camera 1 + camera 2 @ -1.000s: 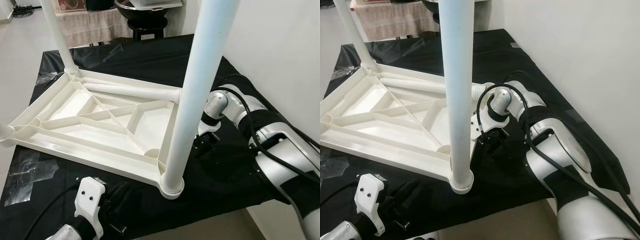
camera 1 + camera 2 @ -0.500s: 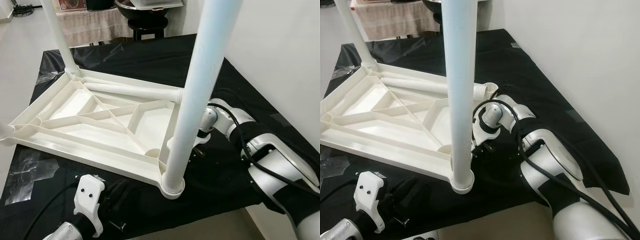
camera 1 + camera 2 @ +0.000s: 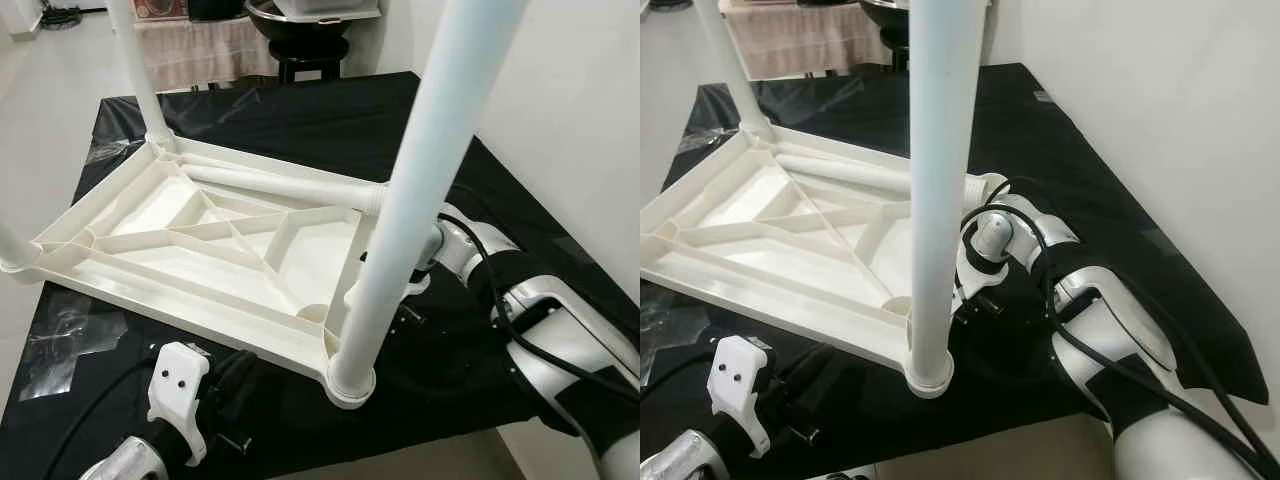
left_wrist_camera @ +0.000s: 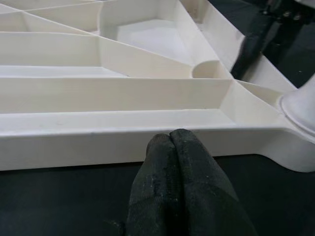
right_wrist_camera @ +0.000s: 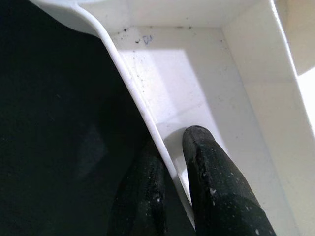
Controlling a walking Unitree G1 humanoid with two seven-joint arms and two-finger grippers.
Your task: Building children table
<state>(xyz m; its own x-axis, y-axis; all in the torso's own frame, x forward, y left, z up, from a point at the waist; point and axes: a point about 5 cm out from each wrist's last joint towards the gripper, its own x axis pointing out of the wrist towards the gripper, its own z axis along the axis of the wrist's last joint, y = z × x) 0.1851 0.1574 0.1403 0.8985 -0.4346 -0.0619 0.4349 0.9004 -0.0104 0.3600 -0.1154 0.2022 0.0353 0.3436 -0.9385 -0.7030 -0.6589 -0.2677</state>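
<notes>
You've got the white tabletop lying upside down on the black cloth, ribs facing up. One leg stands upright in the near corner socket, right in front of the head cam. A 2nd leg stands in the far-left corner. A 3rd leg lies loose along the far rim, inside the tabletop.

Your right gripper is at the tabletop's right edge, behind the near leg. Its two fingers straddle the thin rim wall, one inside, one outside, not yet closed on it. Right arm reaches in low over the cloth.

Your left gripper sits low by the near long side, fingers pressed together w/ nothing between them, tips just at the tabletop's outer wall. Can't tell if they touch it.

Beyond the cloth: a fringed fabric and a dark stool in the bkgd.
</notes>
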